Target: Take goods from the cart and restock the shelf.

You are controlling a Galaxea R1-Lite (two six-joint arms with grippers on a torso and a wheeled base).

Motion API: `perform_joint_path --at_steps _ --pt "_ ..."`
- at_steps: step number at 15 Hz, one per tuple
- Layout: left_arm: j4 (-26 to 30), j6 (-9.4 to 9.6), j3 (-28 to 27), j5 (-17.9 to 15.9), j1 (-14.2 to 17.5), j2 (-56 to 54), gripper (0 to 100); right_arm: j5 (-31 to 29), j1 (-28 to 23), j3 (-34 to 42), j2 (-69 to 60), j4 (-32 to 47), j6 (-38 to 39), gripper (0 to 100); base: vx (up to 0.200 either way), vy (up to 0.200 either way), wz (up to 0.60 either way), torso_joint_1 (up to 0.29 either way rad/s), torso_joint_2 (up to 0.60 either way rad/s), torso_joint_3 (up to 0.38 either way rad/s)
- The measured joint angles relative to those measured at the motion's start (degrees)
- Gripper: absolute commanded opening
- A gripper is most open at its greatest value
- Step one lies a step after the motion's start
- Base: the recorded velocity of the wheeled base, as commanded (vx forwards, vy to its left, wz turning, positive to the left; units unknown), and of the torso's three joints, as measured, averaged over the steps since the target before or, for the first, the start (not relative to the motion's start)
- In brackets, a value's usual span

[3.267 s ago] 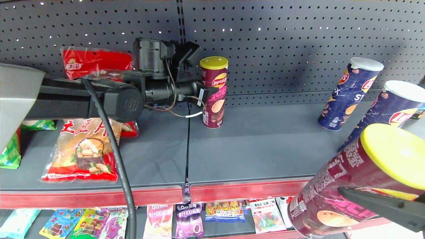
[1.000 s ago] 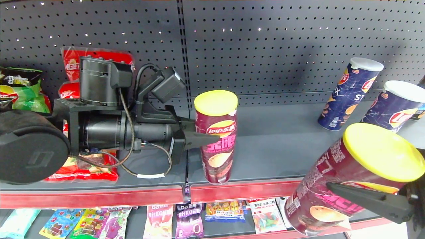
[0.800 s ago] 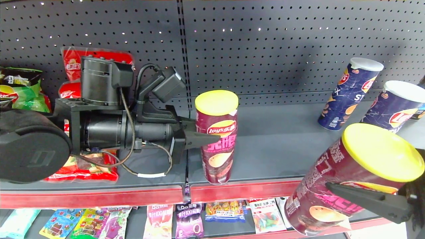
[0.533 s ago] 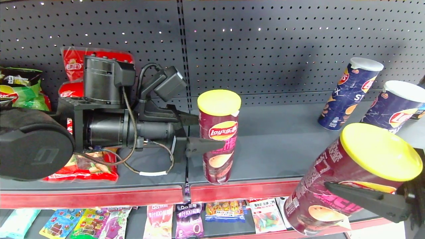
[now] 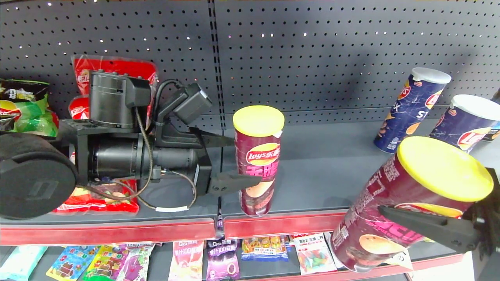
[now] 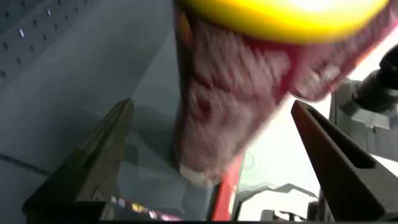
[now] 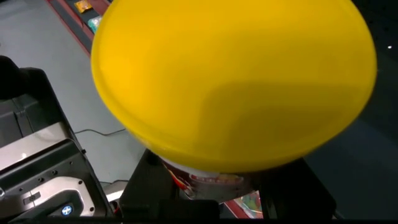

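Head view: my left gripper [image 5: 245, 160] is spread wide, fingers either side of the upright purple can [image 5: 261, 134] standing at the shelf [image 5: 320, 171] front edge. My right gripper [image 5: 439, 220] clamps a second purple can [image 5: 406, 195], tilted, before the shelf.

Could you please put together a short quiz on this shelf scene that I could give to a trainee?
1. True or false: the left gripper is shut on the upright maroon chip can with a yellow lid.
2. What does the right gripper hold? A) a green glass bottle; B) a tilted maroon chip can with a yellow lid; C) a white cardboard box.
3. Fill in: the upright can stands near the ___ edge of the grey metal shelf.
Key: 1 false, the gripper is open around the can; 2 B; 3 front.
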Motion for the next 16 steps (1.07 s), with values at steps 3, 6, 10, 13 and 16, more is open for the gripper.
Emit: perform_joint_path --at_steps 3,6,10,13,16 --pt "0.0 -0.13 6.5 0.3 1.5 -5.2 100 0.0 -0.4 -3.4 3.1 0.0 0.8 0 0.000 0.000 0.00 0.000 0.00 0.000" --pt "0.1 -0.26 13.8 0.6 3.9 -11.7 100 0.1 -2.5 -8.5 8.1 0.0 1.0 0 0.000 0.000 0.00 0.000 0.00 0.000" --pt "0.2 -2.91 22.1 4.4 7.0 -20.4 100 1.2 -6.1 -18.6 17.6 0.0 0.8 0 0.000 0.000 0.00 0.000 0.00 0.000" --pt "0.2 -4.11 24.5 7.0 7.5 -24.0 100 2.6 -8.7 -25.2 24.5 0.0 0.1 0 0.000 0.000 0.00 0.000 0.00 0.000" --pt "0.2 -4.44 25.0 7.4 7.6 -25.4 100 4.0 -9.5 -31.5 31.4 0.0 -0.9 0 0.000 0.000 0.00 0.000 0.00 0.000"
